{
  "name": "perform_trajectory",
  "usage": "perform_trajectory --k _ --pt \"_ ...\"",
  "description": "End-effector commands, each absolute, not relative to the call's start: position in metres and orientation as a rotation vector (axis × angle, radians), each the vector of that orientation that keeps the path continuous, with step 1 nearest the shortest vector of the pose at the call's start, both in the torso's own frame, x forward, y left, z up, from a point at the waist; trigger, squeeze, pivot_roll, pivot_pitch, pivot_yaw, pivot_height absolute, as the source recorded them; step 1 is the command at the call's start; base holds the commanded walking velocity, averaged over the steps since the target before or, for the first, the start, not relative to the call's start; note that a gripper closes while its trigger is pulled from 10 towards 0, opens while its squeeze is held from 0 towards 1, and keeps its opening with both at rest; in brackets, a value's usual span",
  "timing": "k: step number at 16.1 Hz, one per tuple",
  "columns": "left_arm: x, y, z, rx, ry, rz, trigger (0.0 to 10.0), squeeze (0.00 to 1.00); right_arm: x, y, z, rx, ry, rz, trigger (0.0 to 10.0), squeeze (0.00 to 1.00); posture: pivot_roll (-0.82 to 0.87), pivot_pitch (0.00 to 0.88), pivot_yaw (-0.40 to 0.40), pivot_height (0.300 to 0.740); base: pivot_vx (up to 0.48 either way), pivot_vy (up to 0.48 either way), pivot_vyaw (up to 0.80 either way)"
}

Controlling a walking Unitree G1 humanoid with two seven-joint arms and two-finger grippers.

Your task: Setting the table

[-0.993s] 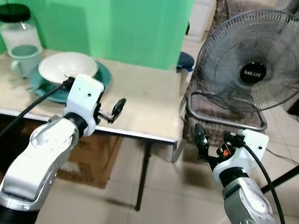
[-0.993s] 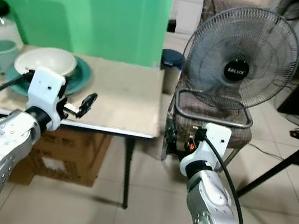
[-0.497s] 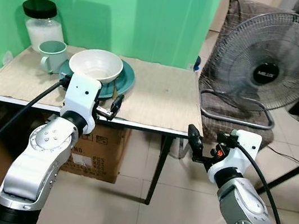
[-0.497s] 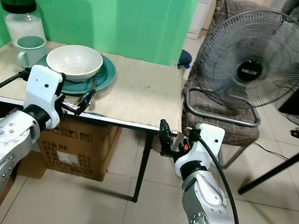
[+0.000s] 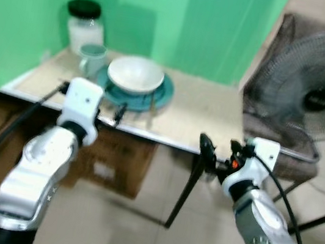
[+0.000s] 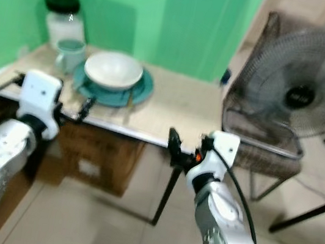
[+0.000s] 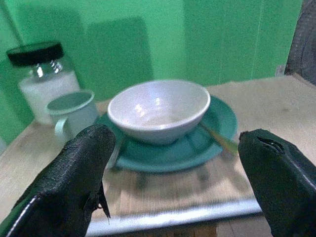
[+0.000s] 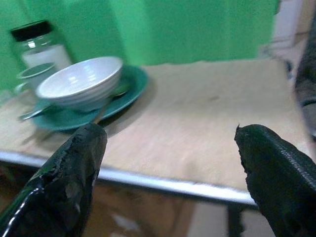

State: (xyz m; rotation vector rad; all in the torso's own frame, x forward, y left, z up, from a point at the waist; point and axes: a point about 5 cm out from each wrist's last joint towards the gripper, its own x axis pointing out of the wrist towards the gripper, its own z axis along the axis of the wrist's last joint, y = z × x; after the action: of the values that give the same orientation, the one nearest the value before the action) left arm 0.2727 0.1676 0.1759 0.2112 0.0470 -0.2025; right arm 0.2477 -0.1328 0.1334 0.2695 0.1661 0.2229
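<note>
On the counter point(image 5: 195, 112), a white bowl point(image 7: 159, 109) sits in a teal plate point(image 7: 177, 150) beside a mug point(image 7: 71, 112) and jar point(image 7: 43, 74). Both the left pincer point(image 7: 173, 197) and right pincer point(image 8: 173, 173), fingers apart, hang short of the bowl.

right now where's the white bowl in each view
Left eye view: white bowl on the teal plate, upper centre-left of the picture.
Right eye view: bowl upper left.
Left wrist view: bowl at centre, between the two black fingers.
Right wrist view: bowl upper left.
Shared landmark: the black-lidded jar standing behind the bowl.
</note>
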Motion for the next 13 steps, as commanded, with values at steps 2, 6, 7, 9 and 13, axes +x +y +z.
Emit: perform_trajectory --k 2,6,7,9,13 --pt "0.273 0.158 0.178 0.205 0.037 -0.239 10.0 0.0 0.248 -0.141 0.133 0.248 0.172 0.205 10.0 0.0 0.11 0.0 -0.03 0.74 0.287 0.0 0.0" --pt "0.271 0.158 0.179 0.215 0.037 -0.244 10.0 0.0 0.252 -0.138 0.132 0.228 0.183 0.239 10.0 0.0 0.12 0.0 -0.039 0.74 0.288 0.0 0.6" --pt "0.271 0.158 0.179 0.216 0.037 -0.244 10.0 0.0 0.252 -0.138 0.132 0.229 0.182 0.241 10.0 0.0 0.13 0.0 -0.037 0.74 0.289 0.0 0.8" --pt "0.271 0.158 0.181 0.222 0.034 -0.25 10.0 0.0 0.255 -0.139 0.133 0.237 0.175 0.237 10.0 0.0 0.13 0.0 -0.036 0.74 0.291 0.0 0.8" --pt "0.273 0.158 0.182 0.226 0.033 -0.267 10.0 0.0 0.258 -0.142 0.135 0.231 0.16 0.228 10.0 0.0 0.13 0.0 -0.033 0.74 0.289 0.0 0.8"
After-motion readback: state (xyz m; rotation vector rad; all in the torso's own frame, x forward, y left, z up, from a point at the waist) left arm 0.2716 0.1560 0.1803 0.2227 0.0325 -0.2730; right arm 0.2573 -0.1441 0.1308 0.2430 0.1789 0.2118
